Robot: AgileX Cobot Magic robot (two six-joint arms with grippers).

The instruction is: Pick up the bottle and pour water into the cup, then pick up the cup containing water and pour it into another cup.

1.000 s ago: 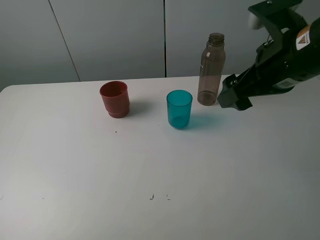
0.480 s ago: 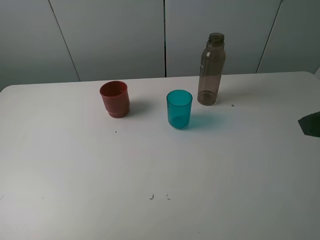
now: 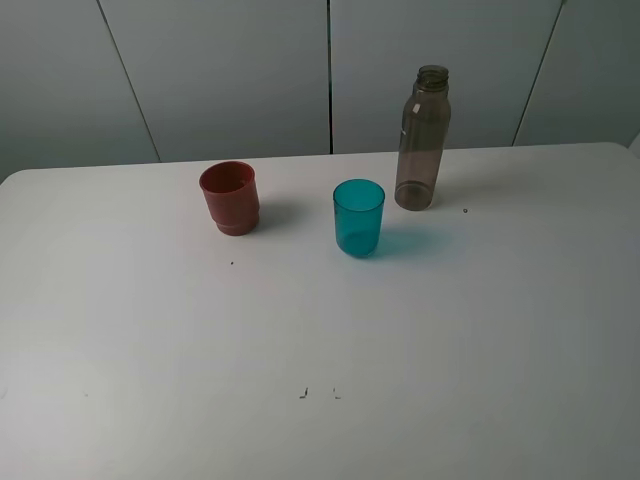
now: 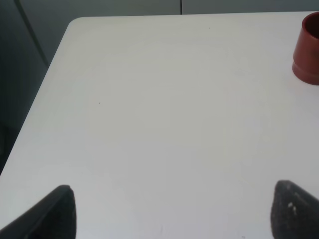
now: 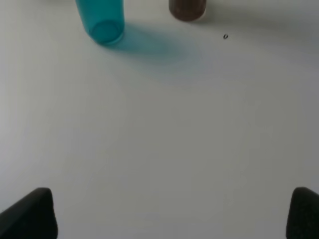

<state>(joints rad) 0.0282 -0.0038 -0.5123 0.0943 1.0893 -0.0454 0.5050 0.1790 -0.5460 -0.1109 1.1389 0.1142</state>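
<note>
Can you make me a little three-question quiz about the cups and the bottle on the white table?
1. True or false: the tall smoky grey-brown plastic bottle has a cap.
2. Which stands between the others: A) the translucent teal plastic tumbler, B) the opaque red-brown plastic cup?
3. Fill in: in the high view, no robot ______ is visible.

Key: 1 false; 2 A; 3 arm.

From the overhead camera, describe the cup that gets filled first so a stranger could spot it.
On the white table, three containers stand in a row near the back. The cup is the middle one, a translucent teal tumbler between the opaque red-brown cup and the tall smoky bottle.
</note>
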